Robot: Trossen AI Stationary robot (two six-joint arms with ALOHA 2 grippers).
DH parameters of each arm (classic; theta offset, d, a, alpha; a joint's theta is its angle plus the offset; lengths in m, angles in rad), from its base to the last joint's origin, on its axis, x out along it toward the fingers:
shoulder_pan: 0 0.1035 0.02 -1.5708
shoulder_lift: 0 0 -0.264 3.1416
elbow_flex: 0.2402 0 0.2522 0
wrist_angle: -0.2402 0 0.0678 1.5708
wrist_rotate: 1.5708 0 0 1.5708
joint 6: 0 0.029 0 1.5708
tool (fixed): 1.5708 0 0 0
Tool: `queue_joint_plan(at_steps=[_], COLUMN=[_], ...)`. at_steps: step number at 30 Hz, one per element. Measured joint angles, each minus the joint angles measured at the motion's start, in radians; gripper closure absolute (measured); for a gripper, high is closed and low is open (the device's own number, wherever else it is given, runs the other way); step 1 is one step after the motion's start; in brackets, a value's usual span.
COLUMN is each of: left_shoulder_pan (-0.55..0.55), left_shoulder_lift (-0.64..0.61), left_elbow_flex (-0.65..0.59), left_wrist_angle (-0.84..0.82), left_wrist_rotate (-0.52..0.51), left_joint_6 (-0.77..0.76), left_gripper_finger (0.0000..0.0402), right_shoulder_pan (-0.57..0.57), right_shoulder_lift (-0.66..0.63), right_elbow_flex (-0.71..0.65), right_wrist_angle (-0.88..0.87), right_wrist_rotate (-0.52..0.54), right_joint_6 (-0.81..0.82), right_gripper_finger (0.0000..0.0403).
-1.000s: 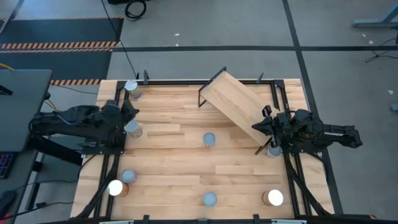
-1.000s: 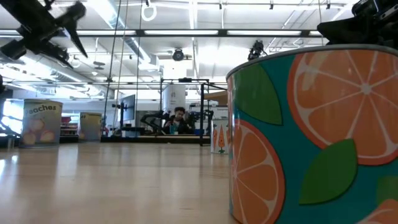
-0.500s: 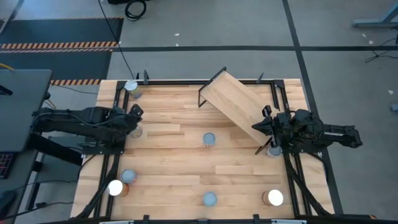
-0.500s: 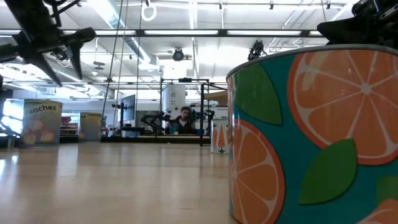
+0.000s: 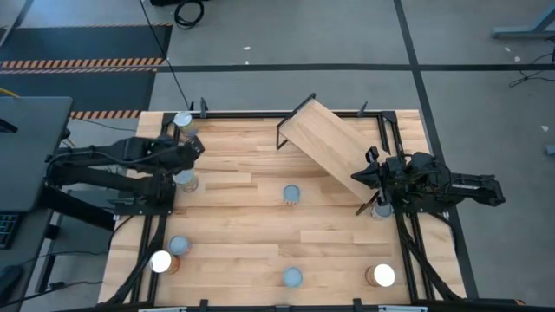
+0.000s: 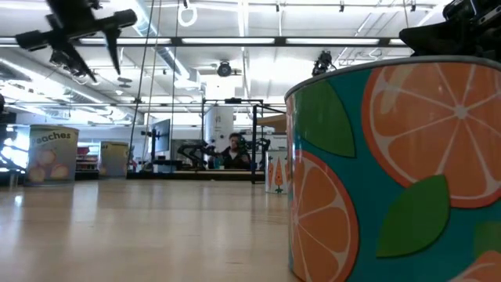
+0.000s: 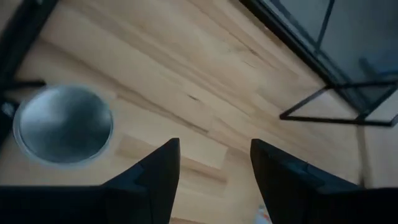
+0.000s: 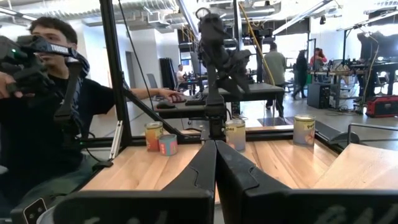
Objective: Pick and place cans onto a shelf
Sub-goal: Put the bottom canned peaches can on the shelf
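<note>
My left gripper (image 5: 194, 146) is open and empty above the table's far left. It hovers between a silver-topped can (image 5: 183, 121) at the far-left corner and another can (image 5: 185, 180) nearer. In the left wrist view its fingers (image 7: 214, 149) stand apart over bare wood, with a can top (image 7: 62, 124) off to one side. The shelf (image 5: 325, 139), a light-wood board on a black wire frame, stands tilted at the far right. My right gripper (image 5: 355, 178) is shut and empty beside the shelf's near end; its closed fingers also show in the right wrist view (image 8: 216, 155).
More cans stand on their bases on the tabletop: at the middle (image 5: 292, 194), near left (image 5: 178, 247) (image 5: 160, 261), near middle (image 5: 292, 277), near right (image 5: 380, 276), and under my right arm (image 5: 380, 211). A person (image 8: 43, 93) sits beyond the table's near side.
My left gripper has turned at the wrist, dipped a little, then risen and swung toward the table's far edge, staying open and empty. My right arm has kept still.
</note>
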Motion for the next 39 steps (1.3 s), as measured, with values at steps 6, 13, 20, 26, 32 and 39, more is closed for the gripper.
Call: queue_joint_plan(at_steps=[6,13,20,26,32,39], left_shoulder_pan=[0.046,0.07,0.089,0.088,0.121,0.235], left_shoulder_lift=[0.065,0.059,0.059,0.059,0.061,0.051], left_elbow_flex=[0.057,0.059,0.059,0.059,0.059,0.059], left_wrist_angle=[0.022,0.007,-0.269,-0.333,-0.3,-0.117], left_wrist_rotate=[-0.081,-0.017,0.313,0.319,0.284,0.362], left_joint_6=[0.313,0.6,0.627,0.767,0.881,1.024], left_gripper_finger=[0.0198,0.0198,0.0198,0.0197,0.0185,0.0143], right_shoulder_pan=[0.0,0.0,0.0,0.0,0.0,0.0], right_shoulder_lift=[0.0,0.0,0.0,0.0,0.0,0.0], right_elbow_flex=[0.0,0.0,0.0,0.0,0.0,0.0], right_wrist_angle=[0.0,0.0,0.0,0.0,0.0,0.0], right_wrist_rotate=[0.0,0.0,0.0,0.0,0.0,0.0], right_joint_6=[0.0,0.0,0.0,0.0,0.0,0.0], right_gripper_finger=[0.0392,0.0392,0.0392,0.0392,0.0392,0.0392])
